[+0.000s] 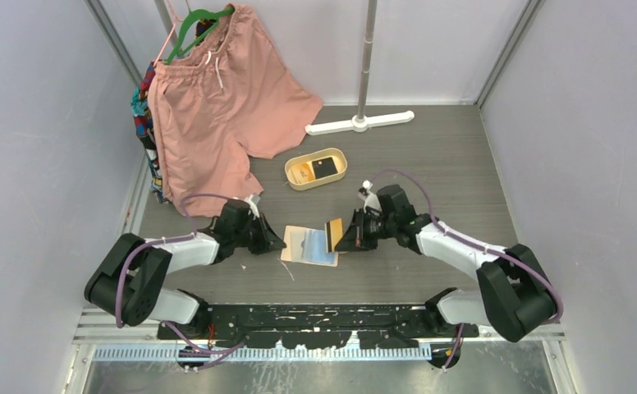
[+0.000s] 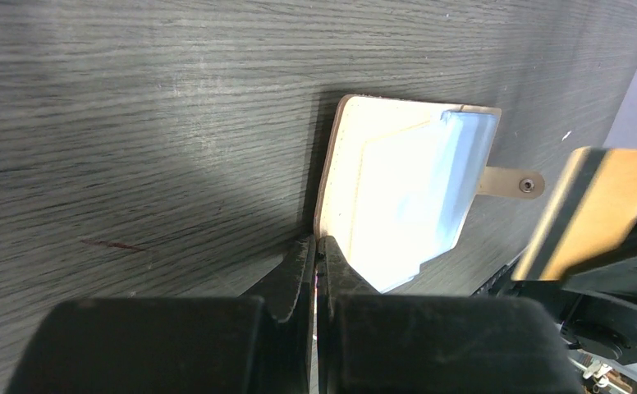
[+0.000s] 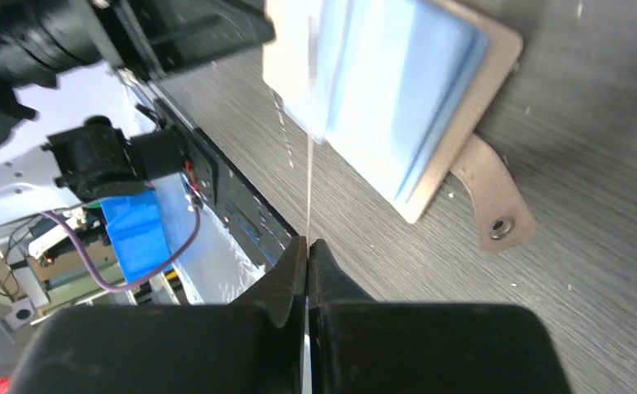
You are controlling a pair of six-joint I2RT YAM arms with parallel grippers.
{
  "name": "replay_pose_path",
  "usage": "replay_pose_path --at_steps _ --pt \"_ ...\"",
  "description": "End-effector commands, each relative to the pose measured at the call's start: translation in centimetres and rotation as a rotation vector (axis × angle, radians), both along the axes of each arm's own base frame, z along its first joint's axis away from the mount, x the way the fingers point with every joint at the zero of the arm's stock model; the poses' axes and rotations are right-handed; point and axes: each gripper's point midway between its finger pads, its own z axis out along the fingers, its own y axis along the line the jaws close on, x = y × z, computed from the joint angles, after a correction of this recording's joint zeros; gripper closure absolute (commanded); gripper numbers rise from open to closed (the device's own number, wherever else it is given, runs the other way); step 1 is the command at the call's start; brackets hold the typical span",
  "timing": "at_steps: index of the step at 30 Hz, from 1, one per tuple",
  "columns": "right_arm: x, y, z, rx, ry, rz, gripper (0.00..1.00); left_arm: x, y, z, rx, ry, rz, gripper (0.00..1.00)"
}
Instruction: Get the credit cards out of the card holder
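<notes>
- No word, brand name, number or sign can be read in any of the three views.
- The orange card [image 2: 598, 205] shows only a dark stripe, no legible print.
- The wallet [image 2: 397, 189] carries no readable mark.

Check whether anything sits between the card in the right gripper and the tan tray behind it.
Nothing visible. The right gripper holds the orange card beside the card holder, and only bare table lies between it and the oval tray.
</notes>
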Motion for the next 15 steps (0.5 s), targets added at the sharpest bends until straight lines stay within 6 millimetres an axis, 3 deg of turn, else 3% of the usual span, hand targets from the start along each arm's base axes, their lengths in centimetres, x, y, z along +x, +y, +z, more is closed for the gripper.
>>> replay_pose_path --at_steps 1,7,11,15 --pt "2.4 -0.4 4.3 -0.044 -0.093 0.014 0.99 -3.7 4.0 -4.9 0.201 0.147 0.043 1.0" --pt "9.6 2.7 8.7 -0.039 -0.176 0.088 0.98 -3.6 3.7 -4.7 0.181 0.135 0.026 1.0" --pt "14.4 4.6 10.3 -0.103 -0.193 0.146 0.99 -3.8 3.4 -4.2 0.16 0.124 0.02 1.0" --pt "17.3 5.4 10.4 -0.168 -0.187 0.221 0.99 -4.1 3.6 -4.0 0.154 0.111 0.021 1.0"
